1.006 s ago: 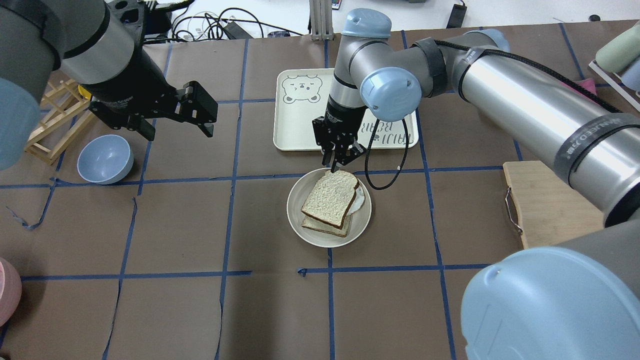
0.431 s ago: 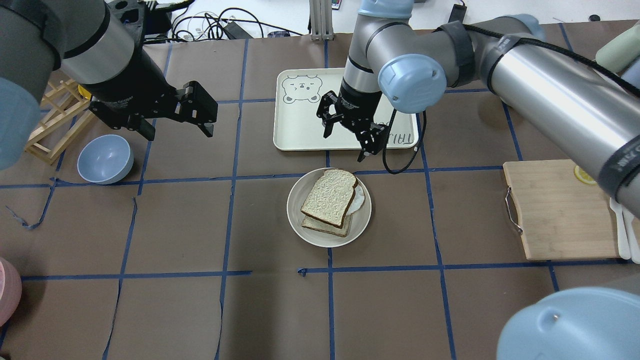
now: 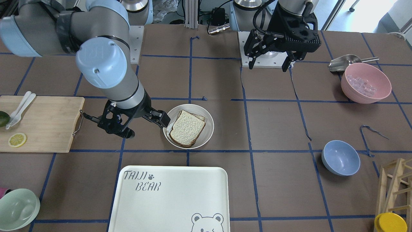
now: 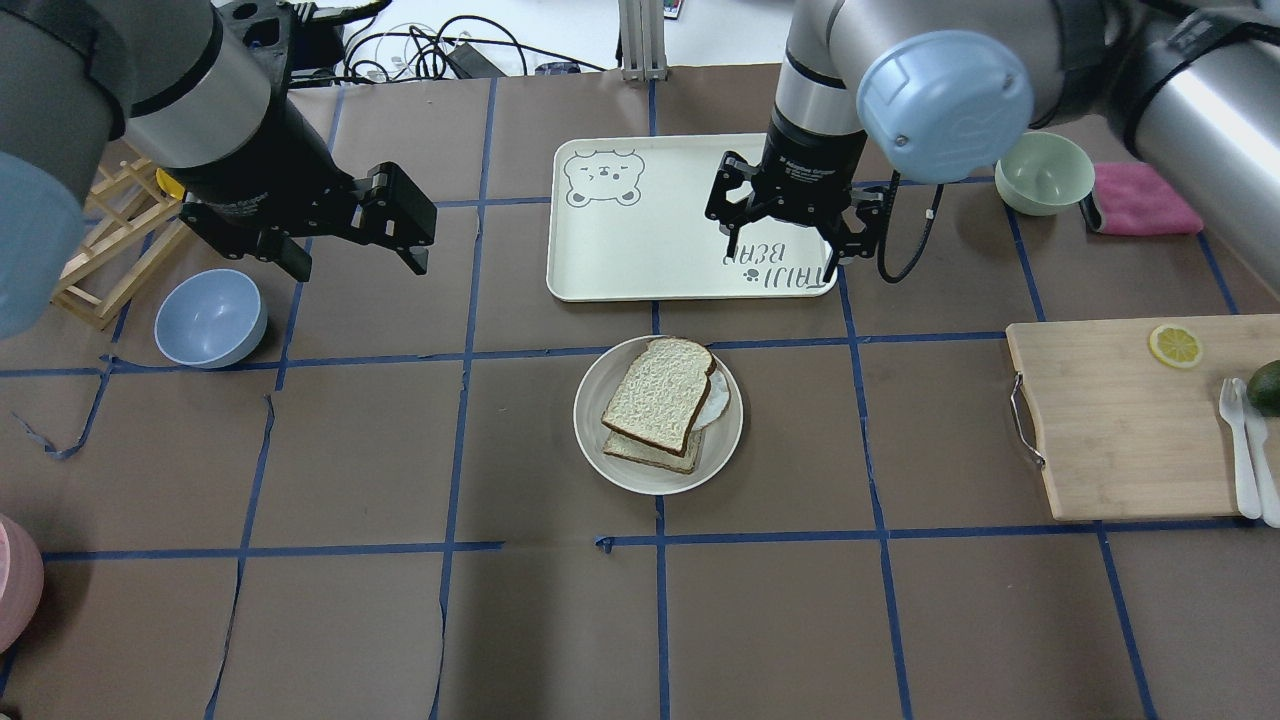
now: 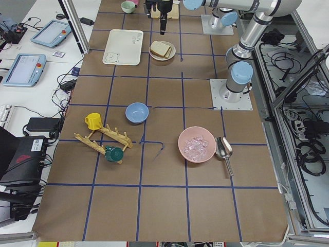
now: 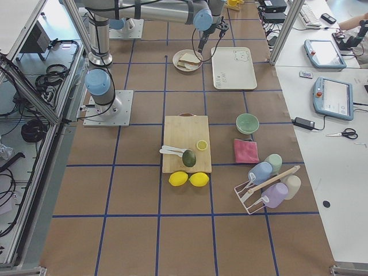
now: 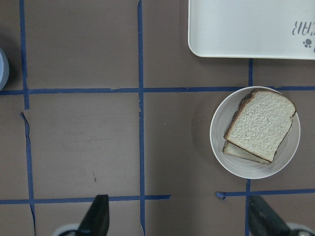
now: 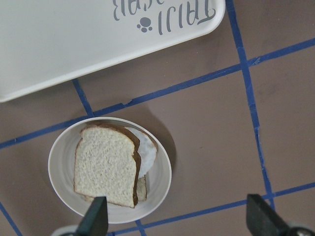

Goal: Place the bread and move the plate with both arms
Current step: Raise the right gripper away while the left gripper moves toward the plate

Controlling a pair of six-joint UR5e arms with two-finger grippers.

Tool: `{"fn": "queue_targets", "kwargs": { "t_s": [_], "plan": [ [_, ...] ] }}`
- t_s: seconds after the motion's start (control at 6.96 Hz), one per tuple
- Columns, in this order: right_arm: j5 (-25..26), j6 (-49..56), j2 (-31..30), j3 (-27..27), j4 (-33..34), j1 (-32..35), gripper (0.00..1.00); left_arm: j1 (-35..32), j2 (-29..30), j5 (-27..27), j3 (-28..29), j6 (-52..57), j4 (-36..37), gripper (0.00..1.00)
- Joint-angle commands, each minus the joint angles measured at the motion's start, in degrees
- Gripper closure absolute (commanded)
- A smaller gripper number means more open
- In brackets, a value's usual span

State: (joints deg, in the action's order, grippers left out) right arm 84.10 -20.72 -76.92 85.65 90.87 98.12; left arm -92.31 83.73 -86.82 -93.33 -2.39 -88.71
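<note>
Bread (image 4: 660, 395) is down on the plate (image 4: 590, 440), top slice sitting askew on a second slice (image 4: 650, 455), with something white poking out at one side. I can't tell what that is. Measured from the right tool (image 4: 780, 262), plate and bread lie well below it, off to its left and a little back toward the robot, not touching. That tool hangs above the printed corner of the tray (image 4: 620, 250). From the left tool (image 4: 358, 262), the plate is well off to its right and lower down, with bare tabletop (image 4: 380, 450) between.

So placing looks done, and the two-arm move of the plate looks like the next job. Here's the worry: that top slice is crooked and its crust runs close to the rim on the far side, so a finger closing on the rim there could nudge the bread. The rim is low and gives little to pinch. And if the arms lift out of step, the plate tilts and the loose slice slides off.

Both tools are spread wide, fingers far apart in each wrist view. They carry nothing and touch nothing.
</note>
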Motion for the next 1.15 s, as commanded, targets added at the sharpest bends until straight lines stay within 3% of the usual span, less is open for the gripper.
{"fn": "queue_targets", "kwargs": {
  "t_s": [0.0,0.14,0.72,0.86,1.01],
  "plan": [
    [3.4,13.0,-7.6,0.0,-5.3,-1.7,0.00,0.0,0.9,-0.1,-0.1,-0.5,0.1,0.00],
    [5.5,24.7,-9.2,0.1,-6.1,-1.7,0.00,0.1,2.3,0.0,-0.4,-0.9,0.2,0.00],
    [5.8,26.8,-10.3,0.0,-6.1,-8.5,0.00,-0.7,7.4,1.6,-9.3,-12.3,7.3,0.00],
    [5.9,26.7,-11.1,0.1,-6.1,-8.5,0.00,-2.7,9.9,5.1,-11.6,-18.5,11.7,0.00],
    [5.9,26.7,-11.2,0.1,-6.2,-8.4,0.00,-5.6,12.8,5.0,-14.4,-23.0,18.4,0.00]
  ]
}}
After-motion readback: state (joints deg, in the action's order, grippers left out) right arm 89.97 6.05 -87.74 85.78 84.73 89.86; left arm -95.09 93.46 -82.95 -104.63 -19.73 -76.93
